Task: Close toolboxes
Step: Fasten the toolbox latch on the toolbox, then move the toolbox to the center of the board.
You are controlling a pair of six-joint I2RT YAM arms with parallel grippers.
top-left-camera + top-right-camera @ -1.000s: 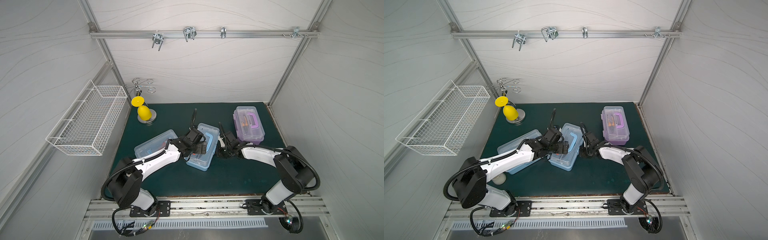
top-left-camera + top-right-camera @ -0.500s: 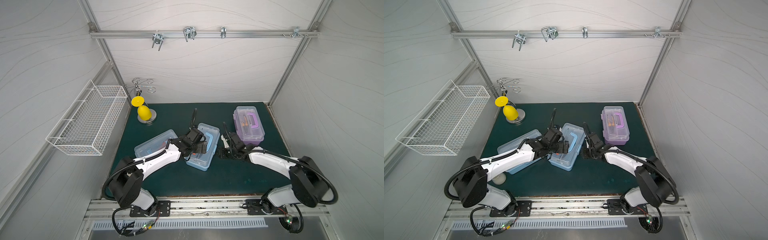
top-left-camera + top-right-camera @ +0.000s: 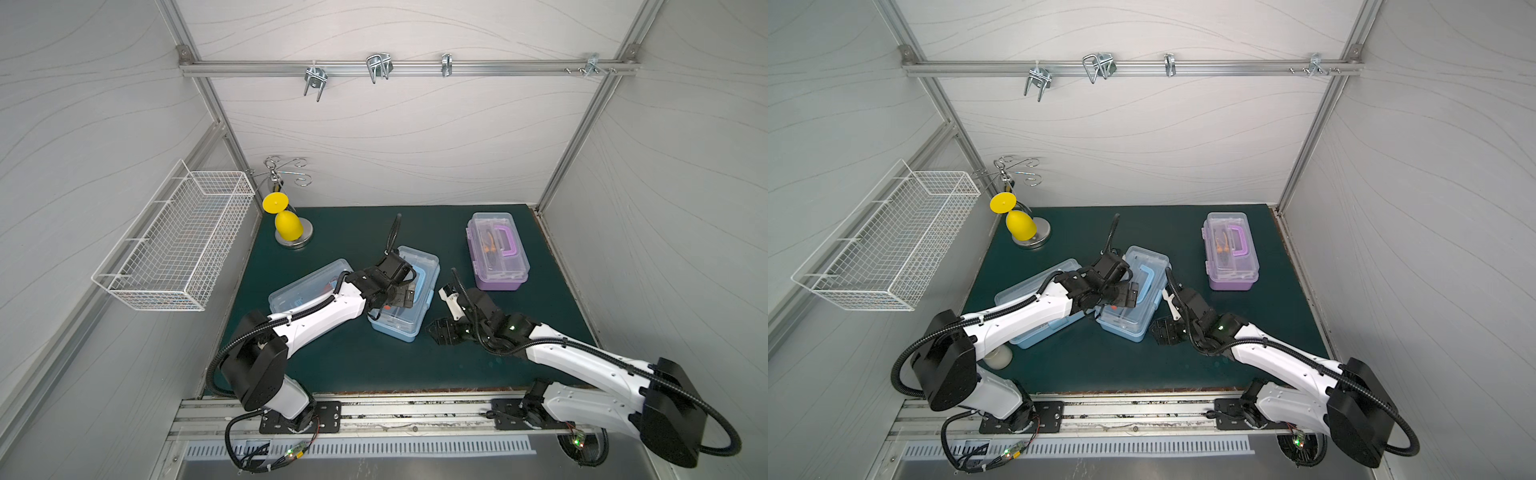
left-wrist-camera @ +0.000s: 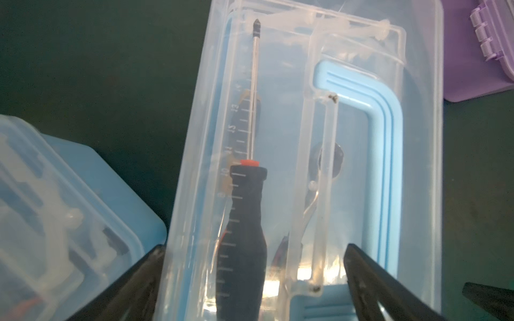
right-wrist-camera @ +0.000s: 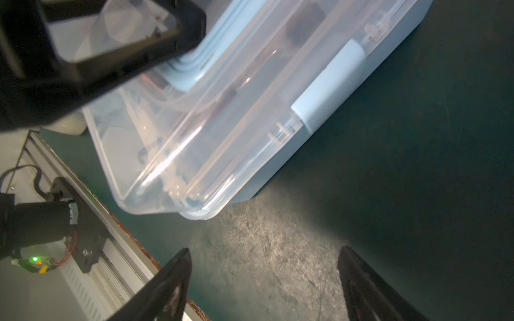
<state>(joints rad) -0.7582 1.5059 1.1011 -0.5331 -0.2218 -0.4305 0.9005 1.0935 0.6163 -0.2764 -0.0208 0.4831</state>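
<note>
Green mat point(image 3: 332, 365): middle toolbox point(image 3: 397, 323) lengthwise front-to-back, askew; left fingers point(image 4: 133, 286) apart over it, right fingers point(image 5: 167, 289) apart alongside.

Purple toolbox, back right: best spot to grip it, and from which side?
Likely the long bar of the handle on the purple toolbox, from straight above: one jaw inside the loop, one outside. It lies flat on top, and the box looks wider than the open jaws.

The left arm point(image 3: 316, 320) covers much of the leftmost blue toolbox point(image 3: 297, 286); its latch cannot be made out.
</note>
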